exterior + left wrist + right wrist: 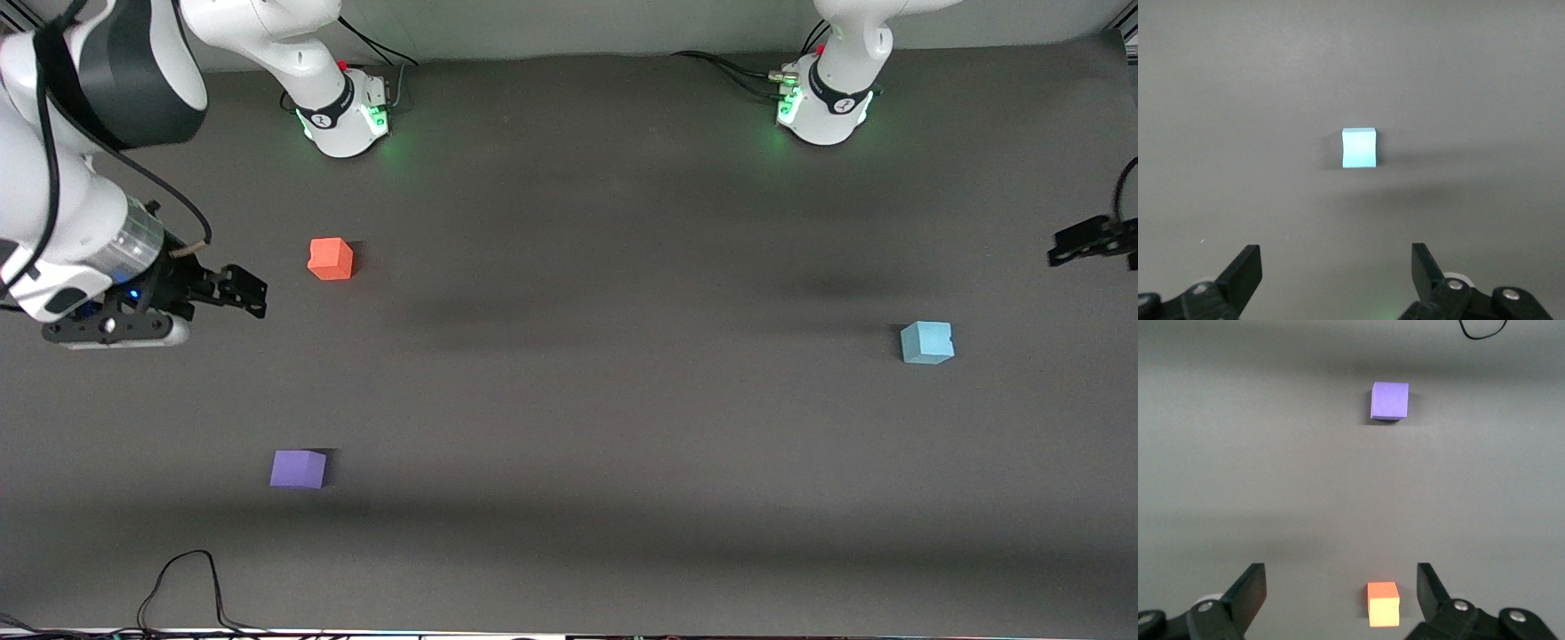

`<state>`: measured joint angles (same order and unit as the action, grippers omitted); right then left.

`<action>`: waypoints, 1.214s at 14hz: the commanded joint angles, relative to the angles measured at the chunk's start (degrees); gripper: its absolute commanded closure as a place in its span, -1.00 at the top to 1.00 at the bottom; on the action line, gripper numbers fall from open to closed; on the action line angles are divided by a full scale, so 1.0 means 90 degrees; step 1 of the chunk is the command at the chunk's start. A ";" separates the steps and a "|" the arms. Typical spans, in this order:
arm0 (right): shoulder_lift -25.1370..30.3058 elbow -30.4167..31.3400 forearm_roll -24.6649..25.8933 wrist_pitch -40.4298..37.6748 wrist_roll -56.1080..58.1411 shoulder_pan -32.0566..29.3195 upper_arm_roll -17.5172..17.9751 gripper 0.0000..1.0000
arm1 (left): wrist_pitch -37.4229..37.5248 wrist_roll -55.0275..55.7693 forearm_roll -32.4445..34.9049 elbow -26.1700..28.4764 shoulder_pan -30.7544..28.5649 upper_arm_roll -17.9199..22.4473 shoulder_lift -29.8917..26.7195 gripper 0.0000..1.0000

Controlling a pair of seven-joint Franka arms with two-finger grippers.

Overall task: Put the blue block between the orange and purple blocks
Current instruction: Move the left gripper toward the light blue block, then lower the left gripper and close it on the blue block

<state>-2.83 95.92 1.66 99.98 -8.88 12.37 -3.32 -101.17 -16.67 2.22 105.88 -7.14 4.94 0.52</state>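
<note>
1. I see the blue block (926, 342) untouched at about three o'clock on the table (569, 400), toward the left arm's end.
2. The orange block (330, 259) sits at ten o'clock, the purple block (298, 468) at eight; the gap between them is free.
3. My left gripper (1337, 280) hovers spread wide, empty, facing the blue block; I judge the pick not yet begun, so descent and grasp come next.
4. The right gripper (1341, 603) waits released above the orange block.
</note>
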 commanded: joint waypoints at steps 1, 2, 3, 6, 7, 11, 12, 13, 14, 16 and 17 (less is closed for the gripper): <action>0.0509 0.0543 0.0070 0.0170 0.0485 0.0032 -0.0138 1.00 | -0.1138 -0.0061 0.0037 0.1269 0.0022 -0.0022 -0.0254 1.00; 0.0587 0.0601 -0.0134 0.0219 0.0904 0.0051 -0.0409 1.00 | -0.1597 -0.0061 0.0037 0.1572 0.0032 -0.0022 -0.0166 1.00; 0.0685 0.0611 -0.0610 0.0190 0.1025 0.0051 -0.0615 1.00 | -0.2056 -0.0081 0.0037 0.1817 0.0042 -0.0022 -0.0040 1.00; 0.0832 0.0738 -0.0712 0.0161 0.1006 0.0061 -0.0705 1.00 | -0.3053 -0.0100 0.0037 0.1976 0.0139 -0.0041 0.0799 1.00; 0.0823 0.0748 -0.0712 0.0170 0.1006 0.0061 -0.0705 1.00 | -0.3385 -0.0100 0.0037 0.1985 0.0139 -0.0041 0.1082 1.00; 0.0774 0.0748 -0.0644 0.0219 0.1006 0.0061 -0.0705 1.00 | -0.4966 -0.0110 0.0037 0.2326 0.0130 -0.0041 0.1981 1.00; 0.0745 0.0739 -0.0576 0.0219 0.1006 0.0061 -0.0705 1.00 | -0.5193 -0.0110 0.0037 0.2337 0.0149 -0.0041 0.2167 1.00; 0.0735 0.0748 -0.0546 0.0229 0.1006 0.0061 -0.0705 1.00 | -0.5292 -0.0101 0.0037 0.2337 0.0159 -0.0041 0.2275 1.00; 0.0744 0.0748 -0.0536 0.0219 0.1016 0.0061 -0.0705 1.00 | -0.5312 -0.0110 0.0047 0.2337 0.0149 -0.0041 0.2354 1.00; 0.0773 0.0748 -0.0527 0.0151 0.1016 0.0061 -0.0705 1.00 | -0.5205 -0.0120 0.0047 0.2337 0.0149 -0.0041 0.2374 1.00; 0.0774 0.0797 -0.0527 0.0161 0.1016 0.0061 -0.0705 1.00 | -0.5118 -0.0120 0.0047 0.2327 0.0149 -0.0041 0.2364 0.81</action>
<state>3.02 101.76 -3.70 101.08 -0.64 12.59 -9.45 -148.31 -16.95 2.22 126.39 -6.28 4.20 23.00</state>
